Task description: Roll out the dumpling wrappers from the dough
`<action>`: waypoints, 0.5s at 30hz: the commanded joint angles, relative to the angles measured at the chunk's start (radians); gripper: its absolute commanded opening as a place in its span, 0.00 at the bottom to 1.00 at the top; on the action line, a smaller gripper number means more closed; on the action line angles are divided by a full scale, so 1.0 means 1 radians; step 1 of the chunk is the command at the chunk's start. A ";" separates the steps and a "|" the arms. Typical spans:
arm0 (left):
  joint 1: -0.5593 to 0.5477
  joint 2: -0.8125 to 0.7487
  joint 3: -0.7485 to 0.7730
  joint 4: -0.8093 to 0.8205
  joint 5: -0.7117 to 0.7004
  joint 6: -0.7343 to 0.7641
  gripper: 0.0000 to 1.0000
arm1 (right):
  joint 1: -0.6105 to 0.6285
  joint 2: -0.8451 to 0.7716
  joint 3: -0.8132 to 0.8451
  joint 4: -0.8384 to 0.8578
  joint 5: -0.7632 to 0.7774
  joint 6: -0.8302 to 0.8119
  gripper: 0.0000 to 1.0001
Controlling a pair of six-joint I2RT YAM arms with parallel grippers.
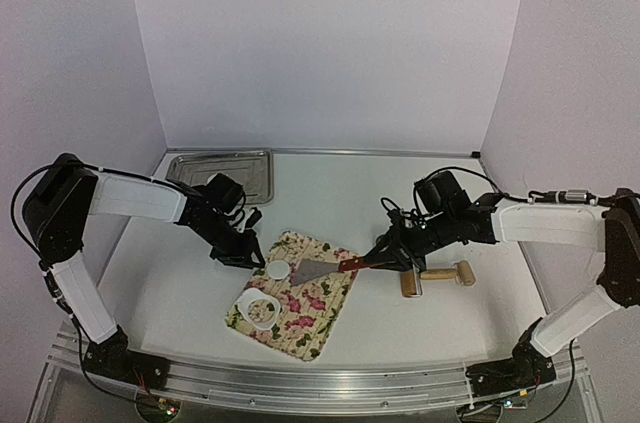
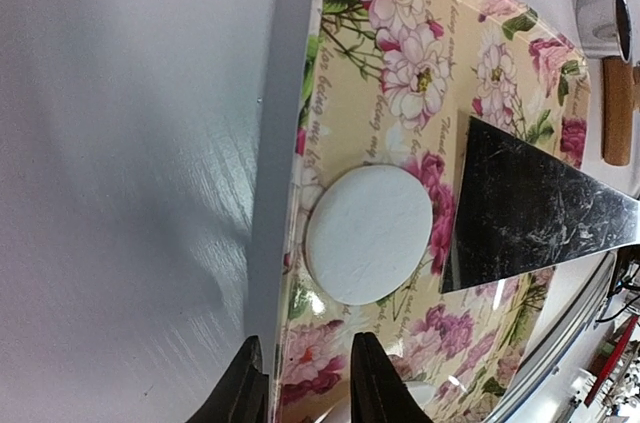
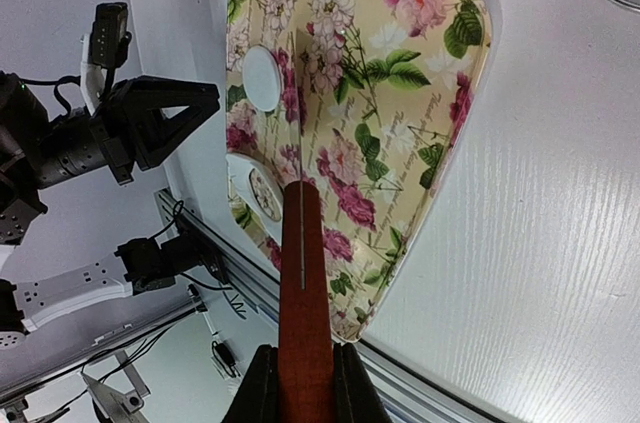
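One wrapper (image 2: 368, 233) lies cut on the mat (image 1: 325, 313), at nine o'clock from the spatula (image 2: 530, 203) blade. The right gripper (image 3: 300, 388) clamps the red handle; the left gripper (image 2: 310, 388) hangs parted, empty. The dough sheet (image 1: 241, 318) at six o'clock has no more wrappers to give.

The top camera looks down from behind the bases over the whole table (image 1: 400, 193). Left wrist, close over the tray (image 2: 400, 3), faces 3 o'clock; right wrist faces 9 o'clock along the scraper (image 3: 303, 283) (all share the tray and wrapper (image 2: 368, 233)).
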 commanded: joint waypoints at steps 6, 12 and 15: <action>0.004 0.056 0.010 0.004 0.020 0.036 0.29 | -0.001 0.044 -0.040 -0.047 0.057 0.027 0.00; 0.004 0.069 0.002 -0.010 -0.007 0.050 0.21 | -0.001 0.084 -0.045 -0.051 0.046 0.044 0.00; 0.004 0.069 -0.004 -0.016 -0.018 0.060 0.17 | -0.001 0.088 -0.054 -0.051 0.050 0.052 0.00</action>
